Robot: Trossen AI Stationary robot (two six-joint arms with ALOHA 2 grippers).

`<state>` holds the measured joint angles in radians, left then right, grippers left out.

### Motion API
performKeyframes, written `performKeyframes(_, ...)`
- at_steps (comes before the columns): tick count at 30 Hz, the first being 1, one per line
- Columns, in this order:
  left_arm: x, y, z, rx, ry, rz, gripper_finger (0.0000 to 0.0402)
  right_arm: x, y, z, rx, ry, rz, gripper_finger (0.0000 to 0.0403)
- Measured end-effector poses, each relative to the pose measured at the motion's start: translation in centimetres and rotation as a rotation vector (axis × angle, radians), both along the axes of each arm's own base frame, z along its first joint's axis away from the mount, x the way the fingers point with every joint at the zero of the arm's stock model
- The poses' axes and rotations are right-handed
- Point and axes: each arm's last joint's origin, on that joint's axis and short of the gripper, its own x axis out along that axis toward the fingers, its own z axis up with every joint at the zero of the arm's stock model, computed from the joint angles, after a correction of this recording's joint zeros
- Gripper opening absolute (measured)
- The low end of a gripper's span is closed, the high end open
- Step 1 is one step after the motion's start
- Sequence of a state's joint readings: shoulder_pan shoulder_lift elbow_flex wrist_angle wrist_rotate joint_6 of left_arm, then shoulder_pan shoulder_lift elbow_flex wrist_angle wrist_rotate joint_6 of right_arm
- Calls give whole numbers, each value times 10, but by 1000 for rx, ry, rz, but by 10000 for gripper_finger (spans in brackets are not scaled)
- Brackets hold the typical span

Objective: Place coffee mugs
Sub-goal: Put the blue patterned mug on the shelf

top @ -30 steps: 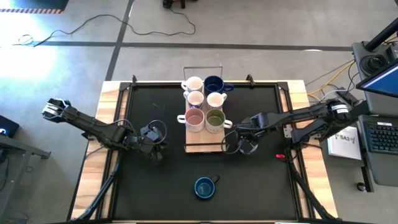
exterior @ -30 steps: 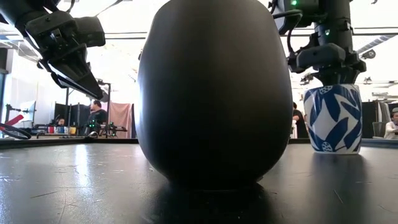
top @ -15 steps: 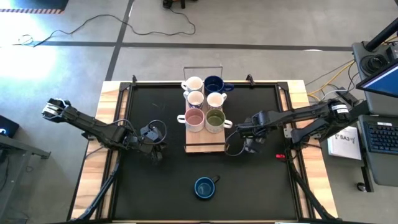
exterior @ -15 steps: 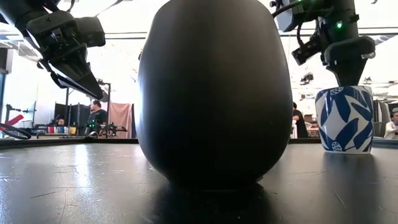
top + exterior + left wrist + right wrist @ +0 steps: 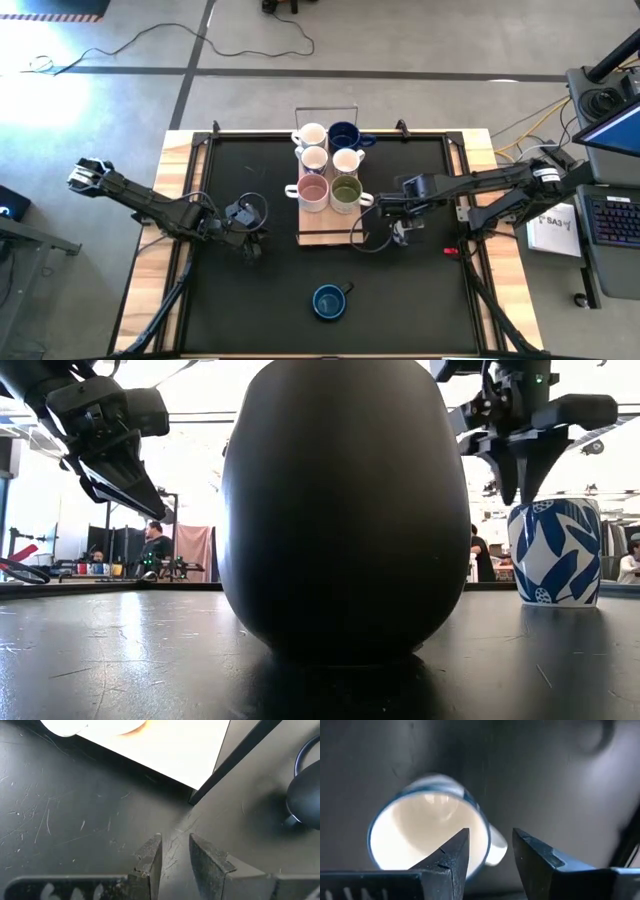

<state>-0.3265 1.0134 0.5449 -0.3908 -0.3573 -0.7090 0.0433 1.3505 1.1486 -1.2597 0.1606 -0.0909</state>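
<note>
High view, near edge of the surface (image 5: 250, 160): one dark blue mug (image 5: 328, 301) stands alone, upright, mouth up, about midway between the left and right edges. In the low view it fills the middle of the frame.

Mid-depth, left side: the left tool (image 5: 251, 243) hangs over bare surface, left of the wooden board (image 5: 326, 229). Its fingers (image 5: 150, 857) stand narrowly parted with nothing between them.

Mid-depth, right side: the right tool (image 5: 520, 493) points straight down just above a blue-and-white patterned mug (image 5: 557, 552). This mug stands upright on the surface just right of the board's near right corner. The tool is open and clear of the mug's rim; it grips nothing. The right wrist view looks down into the mug's cream interior.

Centre towards the far edge: the board carries six upright mugs in three rows of two.
- Nearest row: white mug with pink inside (image 5: 314, 190), olive green mug (image 5: 346, 190).
- Middle row: two white mugs (image 5: 314, 158), touching or nearly so.
- Far row: another white mug (image 5: 310, 134), second dark blue mug (image 5: 345, 134).

Beyond the far edge, low view: a person (image 5: 155, 546) in the room behind.
</note>
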Motion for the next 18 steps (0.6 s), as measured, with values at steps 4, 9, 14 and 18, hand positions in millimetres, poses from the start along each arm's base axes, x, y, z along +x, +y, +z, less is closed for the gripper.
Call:
performKeyframes(4,0,0,0,0,0,0,80,8,0,-2,-4,-38,120,136)
performKeyframes(9,0,0,0,2,5,0,80,13,1,-11,-5,8,227,132)
performKeyframes(14,-1,0,-1,8,18,-2,80,19,1,-21,1,65,304,125)
performKeyframes(18,-1,0,-1,13,19,-7,80,23,1,-29,5,106,335,111)
